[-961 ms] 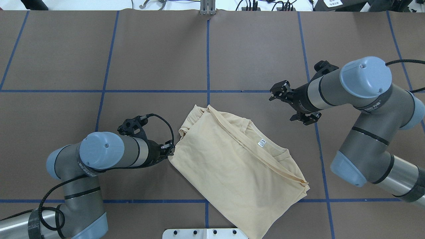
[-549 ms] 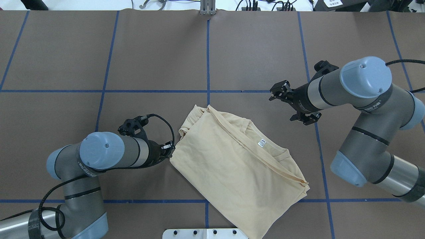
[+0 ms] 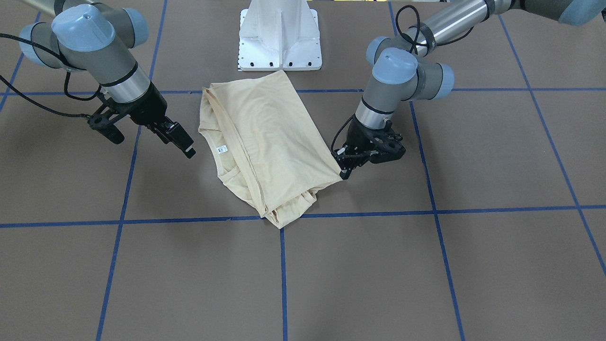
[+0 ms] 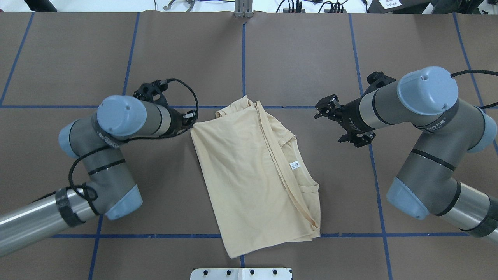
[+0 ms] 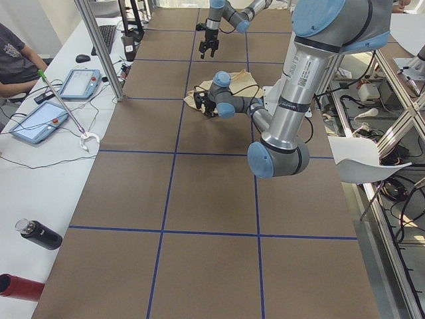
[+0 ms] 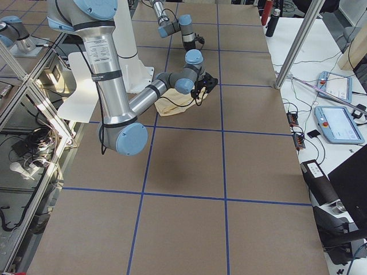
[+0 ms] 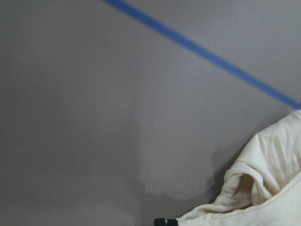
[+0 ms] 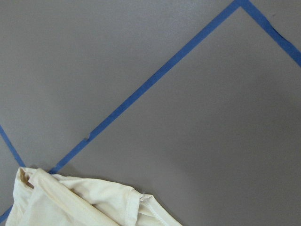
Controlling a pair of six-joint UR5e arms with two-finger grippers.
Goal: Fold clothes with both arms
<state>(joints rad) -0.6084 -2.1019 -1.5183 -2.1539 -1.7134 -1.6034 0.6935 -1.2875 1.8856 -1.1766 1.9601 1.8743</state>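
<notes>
The shirt (image 4: 249,182) lies folded into a long slab near the middle of the table (image 4: 78,58), print hidden. Its near end stops just short of the white base (image 4: 241,273). Its far end laps over a blue tape line (image 4: 295,106). The collar side faces the right arm, with the small white label (image 4: 295,165) on top.

The left gripper (image 4: 192,119) sits low at the shirt's far left corner. Its jaws are clenched on that corner, and the cloth is drawn to a point there. The left wrist view shows a dark fingertip right at the fabric's edge.

The right gripper (image 4: 328,126) hangs over bare table off the shirt's far right side, clear of the cloth. Its jaws are spread wide and hold nothing.
</notes>
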